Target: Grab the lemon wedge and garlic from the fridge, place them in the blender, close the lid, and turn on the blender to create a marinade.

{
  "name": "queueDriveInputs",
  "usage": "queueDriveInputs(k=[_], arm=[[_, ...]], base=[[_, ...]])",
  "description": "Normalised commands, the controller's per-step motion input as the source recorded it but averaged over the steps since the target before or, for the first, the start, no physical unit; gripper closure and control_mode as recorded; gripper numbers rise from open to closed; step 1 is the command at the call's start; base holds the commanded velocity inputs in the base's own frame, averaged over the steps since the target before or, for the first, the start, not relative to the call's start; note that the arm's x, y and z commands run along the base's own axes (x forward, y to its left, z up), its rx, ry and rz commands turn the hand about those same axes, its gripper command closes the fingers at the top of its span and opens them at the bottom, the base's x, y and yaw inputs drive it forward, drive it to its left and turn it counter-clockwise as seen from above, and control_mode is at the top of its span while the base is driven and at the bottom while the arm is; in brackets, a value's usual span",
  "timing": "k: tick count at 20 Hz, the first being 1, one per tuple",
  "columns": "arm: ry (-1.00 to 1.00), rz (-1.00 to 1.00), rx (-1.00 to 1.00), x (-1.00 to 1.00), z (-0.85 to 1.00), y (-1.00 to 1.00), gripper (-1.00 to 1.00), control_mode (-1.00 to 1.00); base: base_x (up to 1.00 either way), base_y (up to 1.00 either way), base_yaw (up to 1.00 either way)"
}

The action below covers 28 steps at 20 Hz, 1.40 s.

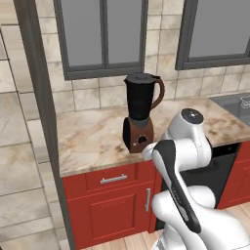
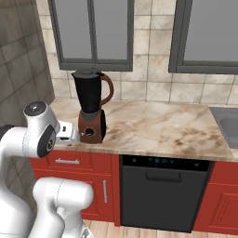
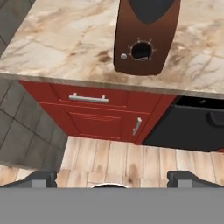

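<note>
- The blender is standing upright on the marble worktop, near its front edge, with the lid sitting on the dark jar.
- In the left base view the brown handle is pointing toward 3 o'clock, and the round dial is facing the front edge.
- The hand is hanging in front of the worktop, its two dark fingertips standing wide apart and released, gripping nothing.
- In the hand view the blender base is sitting at 12 o'clock, apart from the fingertips, with the red cabinet drawer and door below it.
- A black dishwasher is sitting under the worktop at 5 o'clock of the blender in the right base view.
- A sink is lying at 3 o'clock in the left base view.
</note>
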Motion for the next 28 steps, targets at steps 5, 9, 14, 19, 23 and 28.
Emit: queueDriveInputs(k=[5,9,14,19,23,28], arm=[[0.00,-0.13,0.00,0.40,-0.34,0.00,-1.00,-1.00],[-0.09,-0.10,0.00,0.40,-0.08,0.00,-1.00,-1.00],[-0.18,-0.01,0.00,0.57,0.00,0.00,-1.00,-1.00],[-0.02,0.00,0.03,0.38,0.00,0.00,-1.00,-1.00],[0.10,0.00,0.10,0.17,0.00,0.00,-1.00,-1.00],[0.13,-0.01,0.06,0.25,-0.11,0.12,-1.00,-1.00]], base=[[0.00,0.00,0.00],[0.00,0.00,0.00],[0.00,0.00,0.00],[0.00,0.00,0.00],[0.00,0.00,0.00],[0.00,0.00,0.00]])
